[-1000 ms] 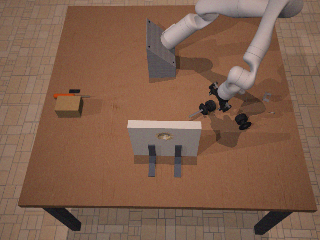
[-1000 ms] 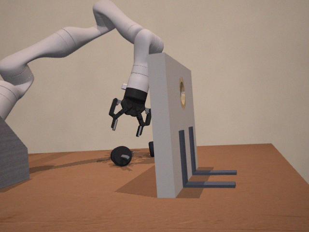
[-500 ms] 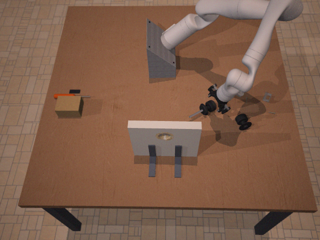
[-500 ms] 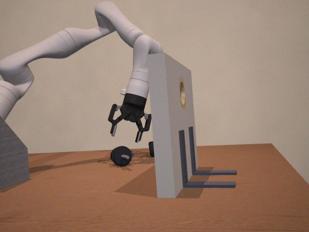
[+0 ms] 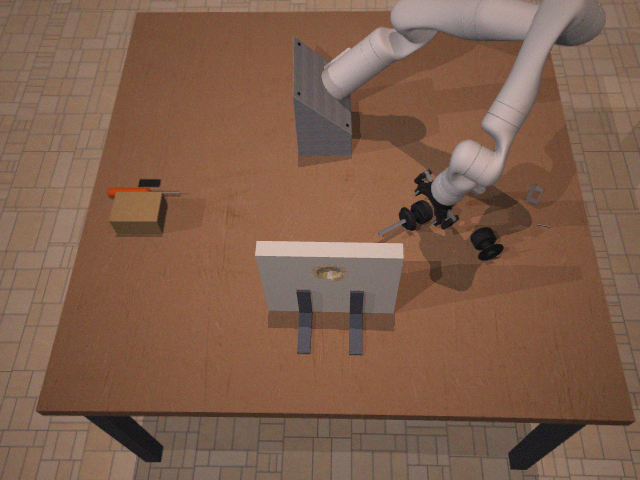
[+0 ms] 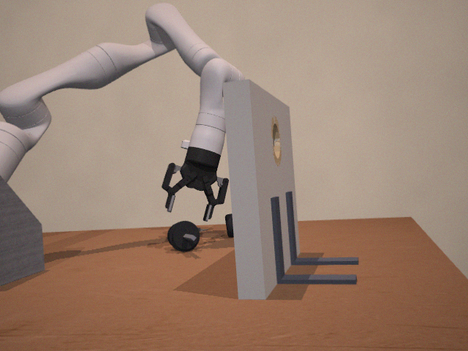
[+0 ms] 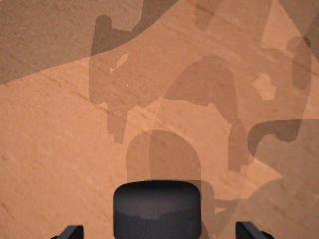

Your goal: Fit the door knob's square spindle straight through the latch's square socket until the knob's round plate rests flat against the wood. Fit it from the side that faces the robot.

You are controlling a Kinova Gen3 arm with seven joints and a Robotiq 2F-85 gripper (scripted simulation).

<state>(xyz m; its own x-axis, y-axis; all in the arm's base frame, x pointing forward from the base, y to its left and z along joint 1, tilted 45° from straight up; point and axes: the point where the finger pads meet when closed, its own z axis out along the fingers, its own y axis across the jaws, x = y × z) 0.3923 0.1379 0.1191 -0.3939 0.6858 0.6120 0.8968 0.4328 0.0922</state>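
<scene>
Hovering wide open and empty, tool [image 6: 191,210] just above spindled door knob [image 5: 416,214]

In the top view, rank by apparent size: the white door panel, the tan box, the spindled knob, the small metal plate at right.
1. White door panel, clearly largest.
2. Tan box.
3. Spindled knob, under the open tool.
4. Metal plate, smallest.
All sit on the table, so camera distance barely distorts this.
</scene>
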